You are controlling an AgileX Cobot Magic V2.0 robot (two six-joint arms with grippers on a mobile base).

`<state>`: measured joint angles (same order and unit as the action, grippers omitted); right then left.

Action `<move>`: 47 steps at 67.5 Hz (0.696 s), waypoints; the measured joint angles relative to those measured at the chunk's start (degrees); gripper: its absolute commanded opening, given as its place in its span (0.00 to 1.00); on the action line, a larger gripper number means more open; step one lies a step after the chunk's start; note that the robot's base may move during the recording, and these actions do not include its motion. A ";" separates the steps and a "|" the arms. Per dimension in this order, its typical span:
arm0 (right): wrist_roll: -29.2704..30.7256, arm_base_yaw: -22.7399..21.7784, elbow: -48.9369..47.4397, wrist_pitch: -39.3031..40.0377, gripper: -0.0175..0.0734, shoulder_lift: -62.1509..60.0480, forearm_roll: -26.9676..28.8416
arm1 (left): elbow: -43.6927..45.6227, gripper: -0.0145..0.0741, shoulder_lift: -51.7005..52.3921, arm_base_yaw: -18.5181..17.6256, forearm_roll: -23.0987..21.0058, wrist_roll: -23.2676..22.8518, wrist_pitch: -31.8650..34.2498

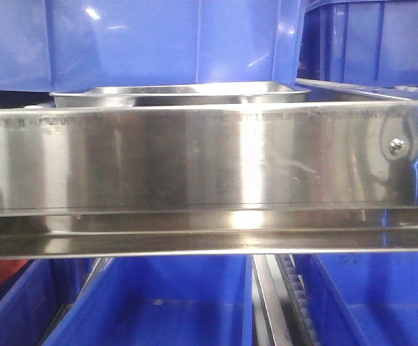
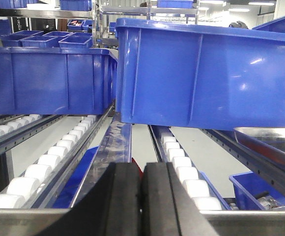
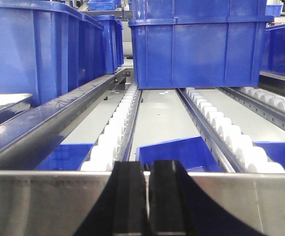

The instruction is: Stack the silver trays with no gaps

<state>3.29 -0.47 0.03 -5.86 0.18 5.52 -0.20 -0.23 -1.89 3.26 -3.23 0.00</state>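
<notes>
A shiny silver tray [image 1: 180, 95] with a thin flared rim sits on the shelf behind the steel rail, in front of a blue bin. The left wrist view catches a corner of a silver tray [image 2: 272, 142] at the right edge, ahead and to the right of my left gripper [image 2: 142, 166]. That gripper is shut with nothing between its black fingers. At the left edge of the right wrist view a silver tray rim [image 3: 5, 102] shows, left of my right gripper [image 3: 147, 163], which is also shut and empty. Neither gripper touches a tray.
A broad steel rail [image 1: 194, 166] with a screw [image 1: 396, 145] runs across the shelf front. Large blue bins [image 2: 206, 73] [image 3: 199, 49] stand on white roller tracks [image 2: 182, 162] [image 3: 115, 132] ahead of both grippers. More blue bins [image 1: 151, 310] lie on the level below.
</notes>
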 measured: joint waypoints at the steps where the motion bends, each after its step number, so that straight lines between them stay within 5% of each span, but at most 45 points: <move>1: 0.00 0.00 0.00 0.00 0.17 0.00 0.00 | 0.00 0.15 0.00 0.00 0.00 0.00 0.00; 47: 0.00 0.00 0.00 0.14 0.17 0.00 0.00 | 0.00 0.15 0.00 0.00 0.64 0.12 0.30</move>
<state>3.29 -0.47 0.03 -5.71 0.18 5.52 -0.20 -0.23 -1.89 3.89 -3.11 0.30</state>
